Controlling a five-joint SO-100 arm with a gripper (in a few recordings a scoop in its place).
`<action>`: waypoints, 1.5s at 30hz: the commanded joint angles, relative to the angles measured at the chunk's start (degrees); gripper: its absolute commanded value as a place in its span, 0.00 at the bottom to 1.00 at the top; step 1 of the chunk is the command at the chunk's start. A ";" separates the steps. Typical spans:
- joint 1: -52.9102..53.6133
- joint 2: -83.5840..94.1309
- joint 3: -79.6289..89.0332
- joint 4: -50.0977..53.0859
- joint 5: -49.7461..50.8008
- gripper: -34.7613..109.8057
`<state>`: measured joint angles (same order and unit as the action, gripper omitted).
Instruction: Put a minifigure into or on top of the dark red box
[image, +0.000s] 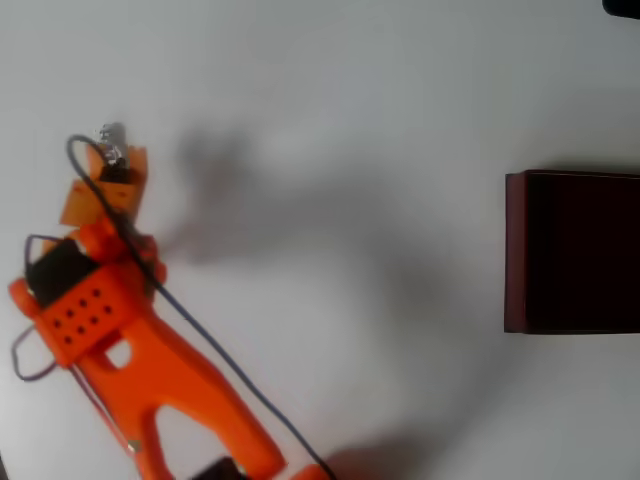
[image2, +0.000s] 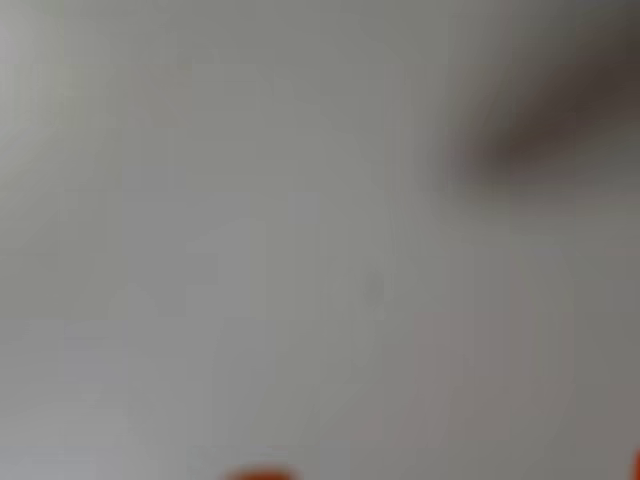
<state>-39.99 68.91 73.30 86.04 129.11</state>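
Right, we're looking down at the gripper (image: 112, 150) at the left of the overhead view, and its jaws are open around the minifigure (image: 109, 135), a tiny grey shape poking out at the tip. We're seeing the dark red box (image: 515, 250) sitting well apart at the right edge of the white table (image: 350, 120).

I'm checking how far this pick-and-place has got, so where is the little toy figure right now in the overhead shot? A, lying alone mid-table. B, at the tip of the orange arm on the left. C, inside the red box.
B: the toy figure sits at the end effector, far left of the red box.
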 joint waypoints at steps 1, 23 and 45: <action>-0.97 -8.00 -20.30 6.24 -0.62 0.37; 2.46 -34.37 -59.50 16.00 -9.49 0.37; 3.43 -47.81 -76.82 16.08 -10.72 0.38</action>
<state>-36.47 20.48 0.26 101.87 117.77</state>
